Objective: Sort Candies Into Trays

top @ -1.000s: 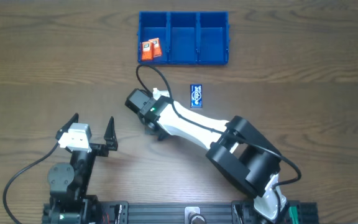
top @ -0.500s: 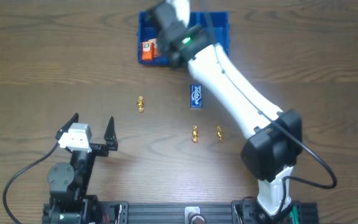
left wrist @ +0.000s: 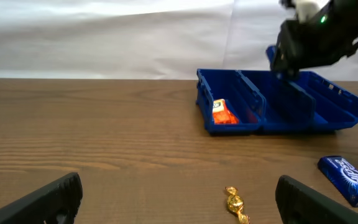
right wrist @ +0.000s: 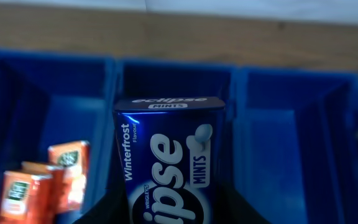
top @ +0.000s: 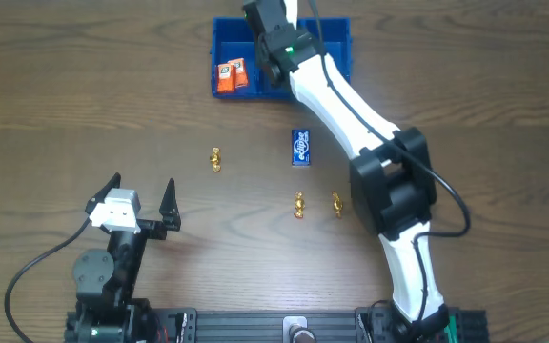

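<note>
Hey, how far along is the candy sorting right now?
Done: orange boxes lie in the blue tray's left compartment. In hand: the right gripper holds a blue mint box over the middle compartment, not yet released. Left: a second mint box and three gold-wrapped candies lie on the table; the left gripper sits open near its base, holding nothing.

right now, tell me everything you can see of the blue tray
The blue tray looks like moulded plastic, a rectangle split by two walls into three compartments side by side. It sits flat on the wooden table, far from the arm bases. Its left compartment holds two orange candy boxes; the other two look empty. The right pincer holds a blue mint box over the middle one.
</note>
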### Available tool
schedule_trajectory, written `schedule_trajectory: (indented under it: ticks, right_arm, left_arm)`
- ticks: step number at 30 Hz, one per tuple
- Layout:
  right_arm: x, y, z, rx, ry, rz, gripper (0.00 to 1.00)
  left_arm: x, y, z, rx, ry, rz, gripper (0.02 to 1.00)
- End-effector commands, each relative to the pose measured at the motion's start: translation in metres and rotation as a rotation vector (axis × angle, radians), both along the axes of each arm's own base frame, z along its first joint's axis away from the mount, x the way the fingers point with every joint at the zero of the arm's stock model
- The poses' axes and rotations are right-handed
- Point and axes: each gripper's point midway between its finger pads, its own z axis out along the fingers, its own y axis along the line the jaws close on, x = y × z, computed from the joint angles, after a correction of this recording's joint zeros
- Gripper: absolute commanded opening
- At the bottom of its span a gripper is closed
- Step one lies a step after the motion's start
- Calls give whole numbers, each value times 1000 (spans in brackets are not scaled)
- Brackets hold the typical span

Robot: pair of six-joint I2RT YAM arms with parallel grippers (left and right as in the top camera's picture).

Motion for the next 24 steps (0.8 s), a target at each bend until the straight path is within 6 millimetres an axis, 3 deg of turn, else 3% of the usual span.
schedule_trajectory:
  ticks: [1,3,5,7,8,13,17,20,24]
  right_arm:
    - [5,-8,0,23,1,-28,242]
    - [5,-7,-1,28,5,-23,305]
    - [5,-7,-1,30,6,-21,446]
    - [4,-5,-1,37,10,-15,704]
    - [4,-3,-1,48,14,-5,787]
    - [0,-3,24,68,-16,2,842]
    - [-20,-17,52,84,-47,-4,871]
    - [-59,-37,60,97,-51,3,879]
    - [-115,-53,29,117,44,-19,879]
  left_arm:
    - [-1,-2,-16,14,43,-17,996]
    - [-1,-2,-16,14,43,-17,998]
    - [-1,-2,-16,14,43,-17,998]
    - [-1,-2,-16,14,43,-17,998]
    - [-1,-2,-16,14,43,-17,998]
    - [-1,-2,-16,14,43,-17,998]
    - [-1,-2,-16,14,43,-16,998]
    - [-1,-2,-16,14,43,-17,998]
    - [-1,-2,-16,14,43,-17,998]
